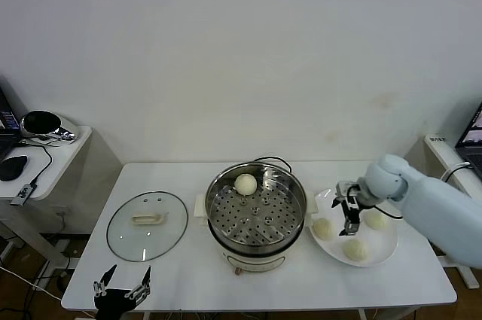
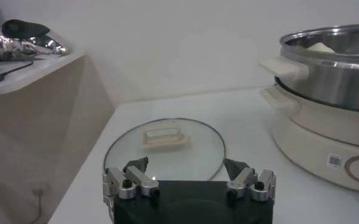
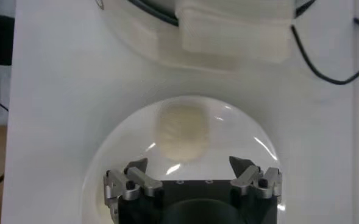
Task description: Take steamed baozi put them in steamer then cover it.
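While your open right gripper [image 1: 352,211] hovers over the plate [image 1: 380,255], you have four baozi, one [image 1: 245,184] in the steamer [image 1: 257,213], apparently three plated, cover [image 1: 147,224] tabled, left gripper [image 1: 121,288] open.

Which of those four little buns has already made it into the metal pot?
Only one bun lies on the steamer tray, toward the far wall. The other three sit on the white plate, under the right gripper.

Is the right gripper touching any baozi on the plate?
Apart. The right wrist view shows the open right gripper above the plate, with a gap before the baozi.
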Controlling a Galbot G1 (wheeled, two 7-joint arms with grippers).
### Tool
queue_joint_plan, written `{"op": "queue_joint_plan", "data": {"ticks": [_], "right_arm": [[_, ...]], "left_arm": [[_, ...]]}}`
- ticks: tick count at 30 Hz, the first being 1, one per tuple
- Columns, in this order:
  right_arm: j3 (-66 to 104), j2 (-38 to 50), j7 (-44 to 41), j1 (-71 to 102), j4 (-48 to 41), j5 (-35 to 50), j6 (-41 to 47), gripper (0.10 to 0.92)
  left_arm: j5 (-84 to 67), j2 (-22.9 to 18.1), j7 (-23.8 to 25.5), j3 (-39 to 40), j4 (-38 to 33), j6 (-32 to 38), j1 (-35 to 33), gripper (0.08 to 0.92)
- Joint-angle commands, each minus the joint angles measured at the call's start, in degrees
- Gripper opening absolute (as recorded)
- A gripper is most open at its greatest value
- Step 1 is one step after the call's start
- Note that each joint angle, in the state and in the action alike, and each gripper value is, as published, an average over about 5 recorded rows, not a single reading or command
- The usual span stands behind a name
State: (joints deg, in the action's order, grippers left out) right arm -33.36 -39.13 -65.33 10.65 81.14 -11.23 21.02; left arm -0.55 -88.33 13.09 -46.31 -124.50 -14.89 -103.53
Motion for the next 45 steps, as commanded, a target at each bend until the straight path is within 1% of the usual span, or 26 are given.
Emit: {"op": "queue_joint_plan", "data": {"ticks": [1, 35, 40, 45], "right_arm": [[1.2, -3.7, 1.5, 2.9, -4.0, -1.1, -0.3, 0.823], [1.5, -5.4, 2.5, 2.9, -6.7, -1.9, -1.7, 0.823], [1.5, -5.5, 2.4, 3.0, -7.0, -2.1, -1.7, 0.754], [1.5, -5.6, 2.6, 2.9, -7.2, -2.0, -1.8, 0.715]], "left_arm": [[0.1, 0.0, 0.0, 0.0, 0.2, 0.0, -0.1, 0.823], [1.2, -0.7, -0.1, 0.8, 0.8, 0.3, -0.1, 0.823], [1.2, -0.7, -0.2, 0.7, 1.1, 0.4, -0.1, 0.823], [1.2, -0.7, -0.2, 0.7, 1.3, 0.4, 0.0, 0.823]]}}
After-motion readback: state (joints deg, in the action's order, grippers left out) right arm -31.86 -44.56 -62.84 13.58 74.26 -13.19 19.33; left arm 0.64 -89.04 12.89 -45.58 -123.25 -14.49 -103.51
